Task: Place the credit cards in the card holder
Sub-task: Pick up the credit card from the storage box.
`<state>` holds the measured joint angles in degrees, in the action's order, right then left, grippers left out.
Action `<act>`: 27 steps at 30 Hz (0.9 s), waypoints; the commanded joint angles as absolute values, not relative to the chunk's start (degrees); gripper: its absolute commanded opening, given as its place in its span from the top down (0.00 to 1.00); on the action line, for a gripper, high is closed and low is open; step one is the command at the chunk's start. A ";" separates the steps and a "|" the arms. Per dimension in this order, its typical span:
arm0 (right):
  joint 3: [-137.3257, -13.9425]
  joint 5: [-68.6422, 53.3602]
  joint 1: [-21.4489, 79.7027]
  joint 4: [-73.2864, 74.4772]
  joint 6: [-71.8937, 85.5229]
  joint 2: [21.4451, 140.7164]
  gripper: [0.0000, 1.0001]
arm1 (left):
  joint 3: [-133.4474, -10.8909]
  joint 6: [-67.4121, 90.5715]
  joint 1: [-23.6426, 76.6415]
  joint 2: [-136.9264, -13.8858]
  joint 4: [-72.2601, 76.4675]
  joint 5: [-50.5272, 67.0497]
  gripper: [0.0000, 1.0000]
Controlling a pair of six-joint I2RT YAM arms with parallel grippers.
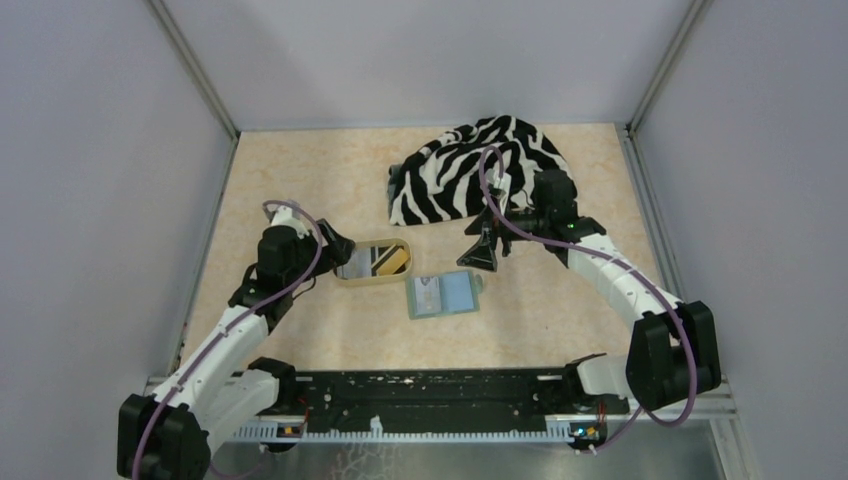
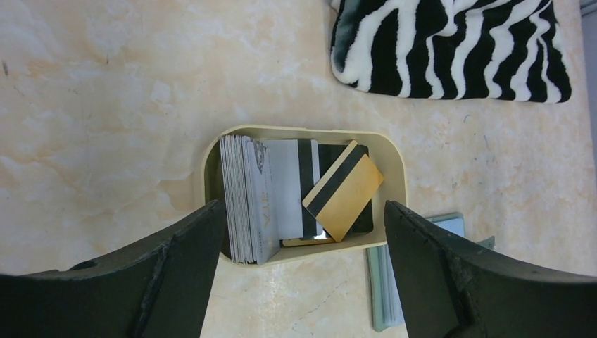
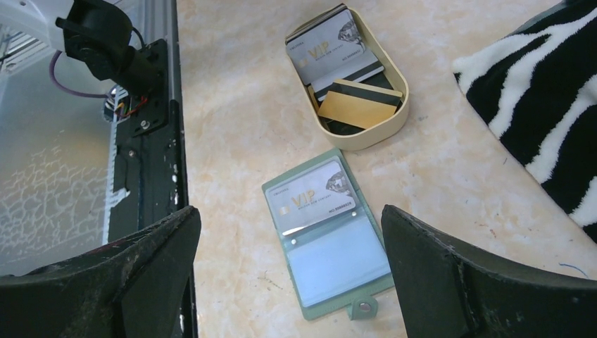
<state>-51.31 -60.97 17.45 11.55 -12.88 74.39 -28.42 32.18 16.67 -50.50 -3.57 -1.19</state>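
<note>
Sage-green and folded out flat, the rectangular card holder (image 3: 327, 236) lies on the marbled beige tabletop (image 1: 300, 180) just beside the tan oval plastic tray (image 3: 386, 134), laid open so its pockets can be loaded. One silver VIP card (image 3: 313, 198) sits in the upper clear pocket; the lower pocket shows only pale blue-grey.

The other thin plastic credit cards (image 2: 246, 201) are in the tray. A stack stands on edge at one end, and a gold card (image 2: 345, 190) with a dark stripe is propped tilted over the rest.

The left gripper (image 2: 303, 222) hangs right above that tray, jaws spread wide and empty, lined up for a pick, I'd say. The right gripper (image 3: 288, 218) hovers near the holder, equally wide with nothing in it, perhaps to steady the case.

The right wrist view reads the VIP lettering, which the overhead view cannot. The left wrist view best shows the stack's edges. A black-and-white zebra-striped cloth (image 1: 470, 170) lies at the back, apart.
</note>
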 commanded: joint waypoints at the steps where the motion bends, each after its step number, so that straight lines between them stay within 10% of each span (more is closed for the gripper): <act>1: -53.02 -62.66 17.25 9.16 -14.10 74.76 0.02 | -28.65 30.11 16.04 -52.67 -4.30 0.53 0.12; 27: -53.05 -62.99 17.28 10.09 -14.85 75.94 0.02 | -29.75 27.76 12.89 -65.41 -0.44 6.03 0.37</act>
